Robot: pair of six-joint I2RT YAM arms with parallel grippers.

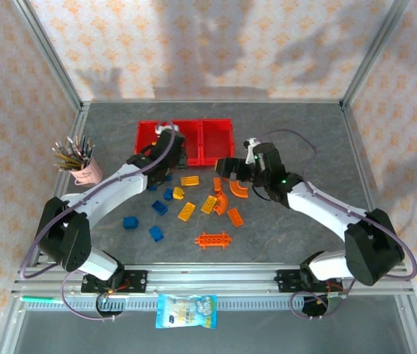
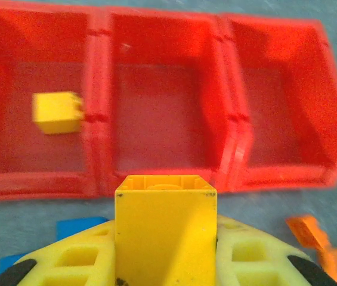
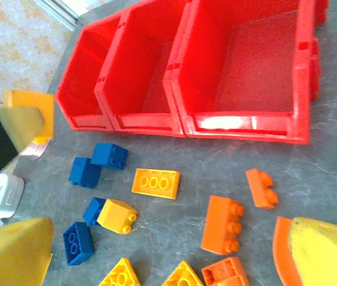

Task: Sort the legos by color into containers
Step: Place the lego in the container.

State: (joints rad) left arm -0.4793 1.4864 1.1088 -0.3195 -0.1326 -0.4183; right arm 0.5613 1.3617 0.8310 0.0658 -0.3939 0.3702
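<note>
My left gripper (image 2: 166, 238) is shut on a yellow brick (image 2: 166, 226), held just in front of the three joined red bins (image 2: 234, 149). The left bin holds one yellow brick (image 2: 58, 112); the other two look empty. From above, that gripper (image 1: 171, 151) sits at the bins' (image 1: 219, 140) front edge. My right gripper (image 3: 171, 244) is open above loose legos: a yellow plate (image 3: 155, 182), blue blocks (image 3: 96, 164) and an orange brick (image 3: 223, 223). A curved orange piece (image 3: 281, 253) lies below its right finger (image 3: 329, 256). The right gripper (image 1: 230, 168) hovers over the right end of the pile.
A pink pencil cup (image 1: 86, 169) stands at the left. The orange ladder plate (image 1: 213, 240) and two blue blocks (image 1: 131, 222) lie nearer the front. A snack packet (image 1: 186, 310) rests on the front rail. Frame posts rise at the back corners.
</note>
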